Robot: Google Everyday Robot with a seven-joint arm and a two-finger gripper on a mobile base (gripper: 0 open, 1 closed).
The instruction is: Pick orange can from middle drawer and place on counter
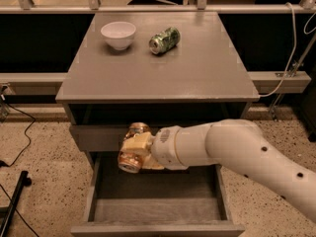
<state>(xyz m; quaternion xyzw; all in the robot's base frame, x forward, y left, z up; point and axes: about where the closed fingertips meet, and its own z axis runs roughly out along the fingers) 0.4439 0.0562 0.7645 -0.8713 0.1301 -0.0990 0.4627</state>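
Observation:
The orange can (pixel 132 149) with an orange-gold label is held in my gripper (pixel 136 152), lifted above the open middle drawer (pixel 155 209) and in front of the closed drawer front above it. The gripper's pale fingers (pixel 133 143) wrap across the can. My white arm reaches in from the right. The drawer's plank floor is bare. The counter (pixel 197 73) lies above and behind the can.
A white bowl (pixel 118 35) stands at the counter's back left. A green crinkly can (pixel 164 40) lies on its side at the back middle. Black cables run on the speckled floor at the left. A rail runs behind the cabinet.

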